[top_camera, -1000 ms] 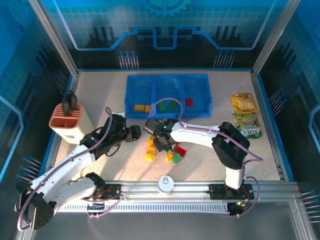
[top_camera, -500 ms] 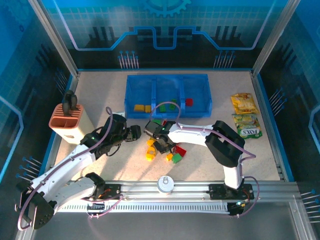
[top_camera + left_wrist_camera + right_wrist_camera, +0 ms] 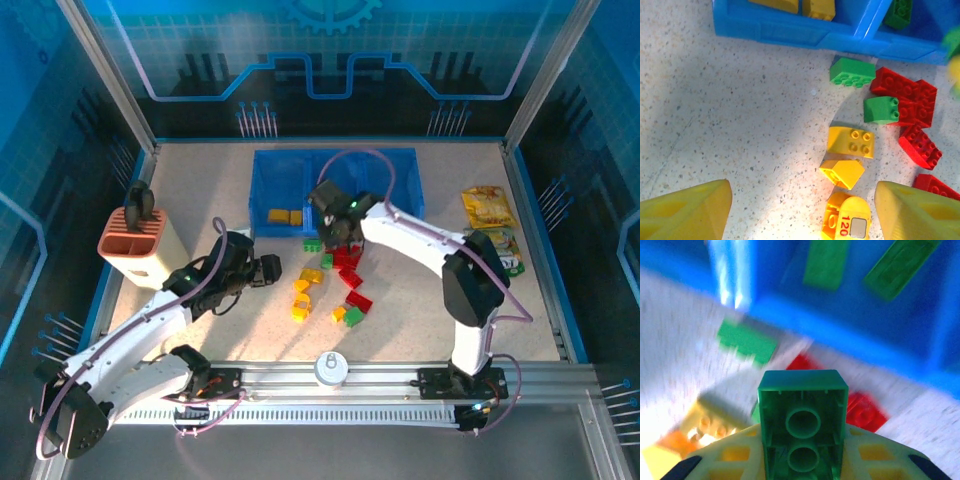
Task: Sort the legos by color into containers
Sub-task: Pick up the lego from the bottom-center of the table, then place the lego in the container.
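My right gripper (image 3: 338,222) is shut on a green lego (image 3: 802,422), its hollow underside facing the right wrist camera, just in front of the blue tray (image 3: 400,192). Beyond it, green legos (image 3: 825,262) lie in the middle compartment. Two yellow legos (image 3: 285,216) sit in the left compartment. Loose legos lie on the table: green ones (image 3: 852,72), a red cluster (image 3: 905,95) and yellow ones (image 3: 851,141). To their left my left gripper (image 3: 272,268) hangs open, and its fingers (image 3: 685,210) flank a yellow piece marked 120 (image 3: 846,225).
A salmon slotted holder (image 3: 140,245) with black utensils stands at the left. Two yellow-green snack packets (image 3: 487,207) lie at the right edge. A round white fitting (image 3: 330,368) sits on the front rail. Blue walls enclose the table.
My right gripper has risen from the pile with the green lego and swung back toward the tray's front edge. The left arm has hardly moved.
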Available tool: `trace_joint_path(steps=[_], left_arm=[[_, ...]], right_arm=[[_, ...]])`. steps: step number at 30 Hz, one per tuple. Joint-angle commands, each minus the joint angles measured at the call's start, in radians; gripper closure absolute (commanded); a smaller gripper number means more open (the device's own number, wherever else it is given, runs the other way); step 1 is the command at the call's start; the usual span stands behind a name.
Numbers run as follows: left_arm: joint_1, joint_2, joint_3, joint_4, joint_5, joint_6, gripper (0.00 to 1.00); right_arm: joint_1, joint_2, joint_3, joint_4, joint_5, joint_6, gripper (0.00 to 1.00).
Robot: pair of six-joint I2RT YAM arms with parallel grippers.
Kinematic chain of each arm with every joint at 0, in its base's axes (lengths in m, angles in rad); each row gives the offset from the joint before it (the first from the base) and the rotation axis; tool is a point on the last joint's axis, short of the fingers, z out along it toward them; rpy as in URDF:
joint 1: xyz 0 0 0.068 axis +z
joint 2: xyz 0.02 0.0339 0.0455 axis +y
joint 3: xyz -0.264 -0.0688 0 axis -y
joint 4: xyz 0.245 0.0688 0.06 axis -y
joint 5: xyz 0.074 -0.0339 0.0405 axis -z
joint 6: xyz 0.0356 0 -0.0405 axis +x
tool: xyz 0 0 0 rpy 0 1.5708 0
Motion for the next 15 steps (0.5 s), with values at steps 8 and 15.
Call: trace_joint_path(steps=[8,15], left_arm=[[-0.127,-0.033,-0.111,0.022,-0.024,-0.113,0.25],[-0.151,-0.015,-0.117,0.058,-0.024,-0.126,0.25]], right_arm=[[-0.136,0.292,0.388,-0.141,-0.061,-0.048,0.68],[-0.157,0.423,0.565,-0.206,-0.043,-0.031,0.63]])
